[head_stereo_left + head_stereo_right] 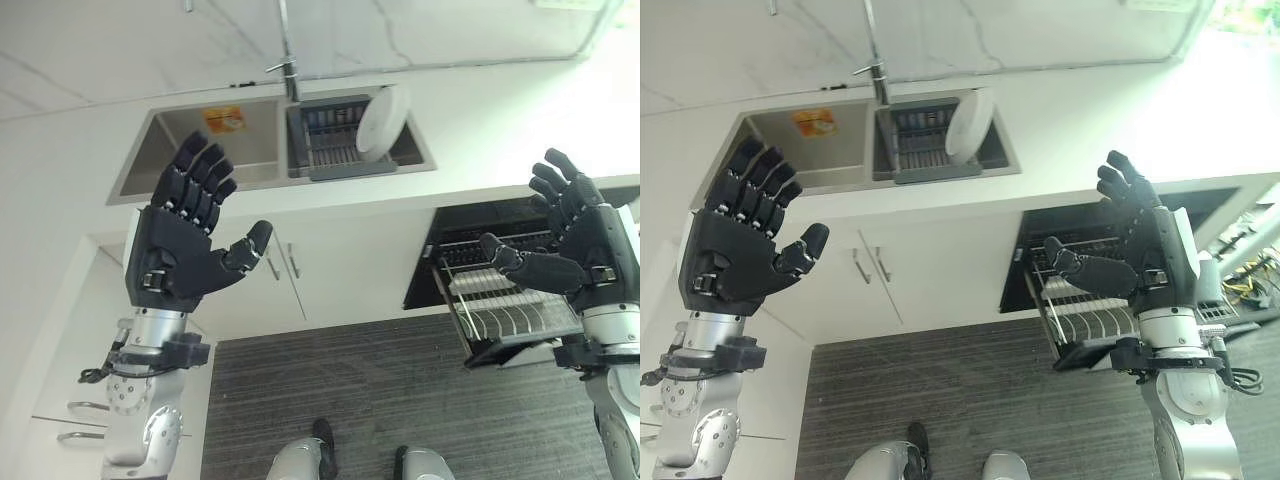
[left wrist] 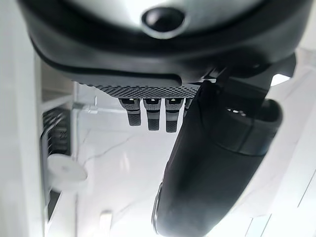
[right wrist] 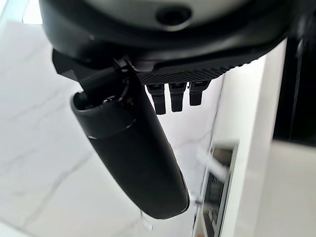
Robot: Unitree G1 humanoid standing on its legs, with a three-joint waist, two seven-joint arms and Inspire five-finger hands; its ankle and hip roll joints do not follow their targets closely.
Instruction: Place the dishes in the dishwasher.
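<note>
Two hands, left hand (image 1: pixel 185 245) and right hand (image 1: pixel 1140 255), face you spread and empty. Note the white marble counter (image 1: pixel 480 110), steel sink (image 1: pixel 200 150), round white plate (image 1: pixel 382 122) and wire dishwasher rack (image 1: pixel 510 310).

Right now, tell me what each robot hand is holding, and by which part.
Nothing is held. The left robot hand and right robot hand are both raised, open and empty; the white plate leans in the sink rack.
</note>
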